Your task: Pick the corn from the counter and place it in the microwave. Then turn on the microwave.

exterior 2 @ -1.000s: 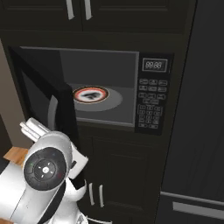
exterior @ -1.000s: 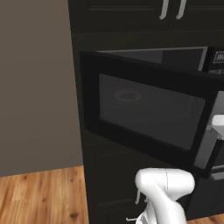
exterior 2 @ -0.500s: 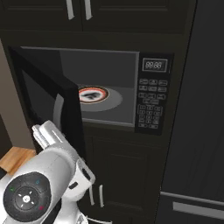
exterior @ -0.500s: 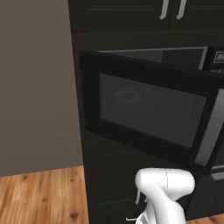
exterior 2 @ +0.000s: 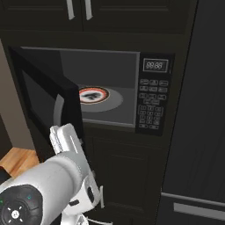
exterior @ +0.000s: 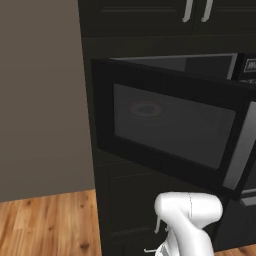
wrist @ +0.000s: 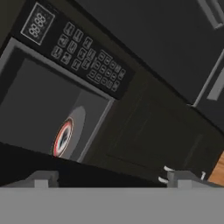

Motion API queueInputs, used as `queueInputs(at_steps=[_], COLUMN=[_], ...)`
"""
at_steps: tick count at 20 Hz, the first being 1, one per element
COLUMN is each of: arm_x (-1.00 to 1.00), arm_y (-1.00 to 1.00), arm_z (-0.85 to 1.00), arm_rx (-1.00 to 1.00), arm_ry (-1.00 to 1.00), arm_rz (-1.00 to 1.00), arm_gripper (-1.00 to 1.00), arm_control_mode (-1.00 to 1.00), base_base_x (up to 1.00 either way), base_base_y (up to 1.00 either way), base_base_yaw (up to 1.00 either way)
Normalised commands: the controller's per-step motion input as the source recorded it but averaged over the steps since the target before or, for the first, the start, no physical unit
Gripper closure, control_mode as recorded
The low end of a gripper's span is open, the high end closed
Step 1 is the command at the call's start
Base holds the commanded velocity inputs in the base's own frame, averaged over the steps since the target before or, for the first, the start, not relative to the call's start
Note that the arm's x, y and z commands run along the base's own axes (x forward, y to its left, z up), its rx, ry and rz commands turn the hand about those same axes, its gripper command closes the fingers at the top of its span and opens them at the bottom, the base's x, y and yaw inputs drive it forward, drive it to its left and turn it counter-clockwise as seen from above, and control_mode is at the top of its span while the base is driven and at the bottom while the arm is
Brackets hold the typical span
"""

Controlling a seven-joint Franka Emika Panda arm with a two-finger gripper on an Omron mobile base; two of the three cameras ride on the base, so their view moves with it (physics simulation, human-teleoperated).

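The black microwave (exterior 2: pixel 110 88) stands with its door (exterior 2: pixel 46 103) swung partly open to the left; the silver handle (exterior 2: pixel 58 115) faces me. Inside, the red-ringed turntable plate (exterior 2: pixel 93 95) lies on the grey floor of the cavity, and I can pick out nothing yellow on it. The keypad (exterior 2: pixel 152 105) and display (exterior 2: pixel 156 65) are on the right. The hand view shows the keypad, and the plate (wrist: pixel 63 138) from above. My gripper (wrist: pixel 112 179) is open, its fingertips (wrist: pixel 41 177) far apart with nothing between them. The corn and the counter are out of view.
Dark cabinet doors with silver handles (exterior 2: pixel 78 9) sit above the microwave, and a dark cabinet front (exterior 2: pixel 127 176) below it. A grey wall (exterior: pixel 40 100) and wooden floor (exterior: pixel 45 225) lie to the left. My white arm (exterior 2: pixel 52 180) fills the lower left.
The gripper has gone from shut to open. The hand has left the right edge of the left base view, and the arm has swung lower and nearer the right camera.
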Motion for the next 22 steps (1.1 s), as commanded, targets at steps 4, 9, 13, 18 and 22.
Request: queueInputs(at_steps=[4, 9, 13, 18, 22], arm_x=[-0.03, 0.02, 0.00, 0.00, -0.03], arm_y=[-0.23, -0.16, -0.03, 0.01, 0.05], arm_z=[0.00, -0.02, -0.04, -0.14, -0.18], arm_rx=[0.17, 0.17, 0.25, 0.28, 0.29], arm_ry=[0.10, 0.19, 0.12, 0.01, -0.07], arm_rz=[-0.11, -0.03, 0.00, 0.00, 0.00], arm_gripper=[-1.00, -1.00, -1.00, -1.00, -1.00], arm_control_mode=[-1.00, -1.00, -1.00, -1.00, -1.00], base_base_x=[0.00, 0.00, 0.00, 0.00, 0.00], base_base_y=[0.00, 0.00, 0.00, 0.00, 0.00], base_base_yaw=[0.00, 0.00, 0.00, 0.00, 0.00])
